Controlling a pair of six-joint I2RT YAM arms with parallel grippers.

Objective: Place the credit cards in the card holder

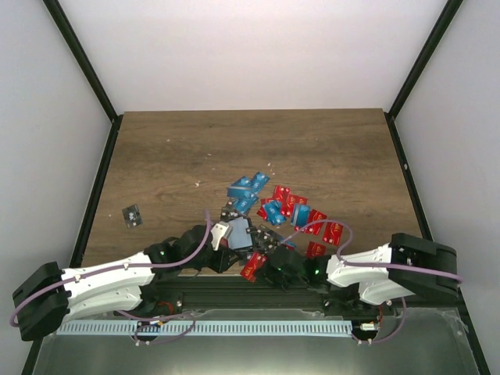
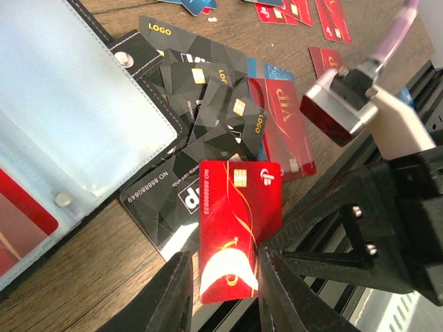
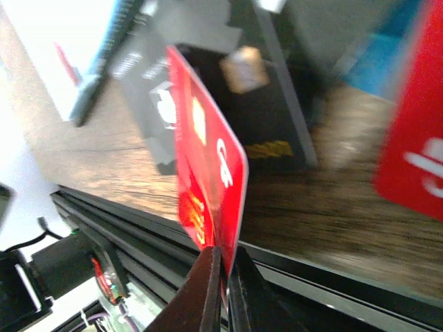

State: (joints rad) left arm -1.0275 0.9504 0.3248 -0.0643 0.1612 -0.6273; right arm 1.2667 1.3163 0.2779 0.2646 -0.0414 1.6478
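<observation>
Right tool (image 3: 225, 261) tight on red card (image 3: 208, 173)

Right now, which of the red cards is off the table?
The red card with the gold swirl, pinched by the right claw. The other red cards lie flat on the table.

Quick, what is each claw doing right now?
The left claw is part open by the red card.
The right claw is closed, pinching the same red card.
</observation>
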